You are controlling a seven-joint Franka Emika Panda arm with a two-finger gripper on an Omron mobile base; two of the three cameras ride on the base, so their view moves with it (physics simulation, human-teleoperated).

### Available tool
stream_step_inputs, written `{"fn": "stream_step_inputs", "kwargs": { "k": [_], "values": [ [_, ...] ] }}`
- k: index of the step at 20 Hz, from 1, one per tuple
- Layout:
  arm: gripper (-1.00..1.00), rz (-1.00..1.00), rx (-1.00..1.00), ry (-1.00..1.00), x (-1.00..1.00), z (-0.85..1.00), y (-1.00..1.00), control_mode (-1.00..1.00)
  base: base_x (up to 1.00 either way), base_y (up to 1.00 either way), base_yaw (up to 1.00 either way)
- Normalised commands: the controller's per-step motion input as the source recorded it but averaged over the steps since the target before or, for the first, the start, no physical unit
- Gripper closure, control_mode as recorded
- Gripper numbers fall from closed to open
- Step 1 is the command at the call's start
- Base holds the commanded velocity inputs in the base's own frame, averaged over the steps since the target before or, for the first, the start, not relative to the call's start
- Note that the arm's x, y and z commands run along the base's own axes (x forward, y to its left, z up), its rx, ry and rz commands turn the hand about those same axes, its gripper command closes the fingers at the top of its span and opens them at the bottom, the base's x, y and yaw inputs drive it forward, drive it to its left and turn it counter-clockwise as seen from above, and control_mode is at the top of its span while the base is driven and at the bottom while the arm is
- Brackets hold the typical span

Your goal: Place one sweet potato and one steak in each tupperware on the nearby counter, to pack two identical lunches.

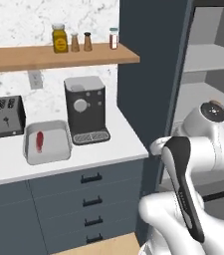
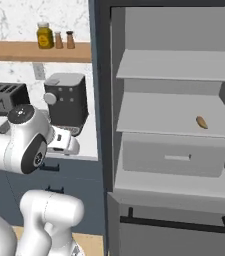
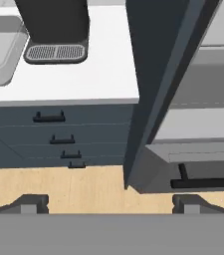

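You've got one steak (image 1: 39, 141) in the tupperware (image 1: 47, 155) on the worktop (image 1: 118, 137); sweet potato (image 2: 201, 122) waits on the fridge shelf (image 2: 174, 120) (tool (image 3: 111, 203) open, empty).

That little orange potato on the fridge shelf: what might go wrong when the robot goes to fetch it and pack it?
The sweet potato lies near the front of a shelf, under another shelf; the arm could bump one reaching in.

It is small and rounded, so the open gripper, pointing at the floor by the counter, might nudge it away rather than catch it.

The tupperware holding a steak sits tight beside the coffee machine, so a drop could clip it.
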Motion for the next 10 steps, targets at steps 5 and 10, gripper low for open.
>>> {"fn": "stream_step_inputs", "kwargs": {
  "k": [5, 10],
  "values": [
    [-1.00, 0.00, 0.00, 0.00, 0.00, 0.00, 0.00, 1.00, -0.24, -0.61, 0.00],
    [-1.00, 0.00, 0.00, 0.00, 0.00, 0.00, 0.00, 1.00, 0.03, -0.73, 0.00]
  ]
}}
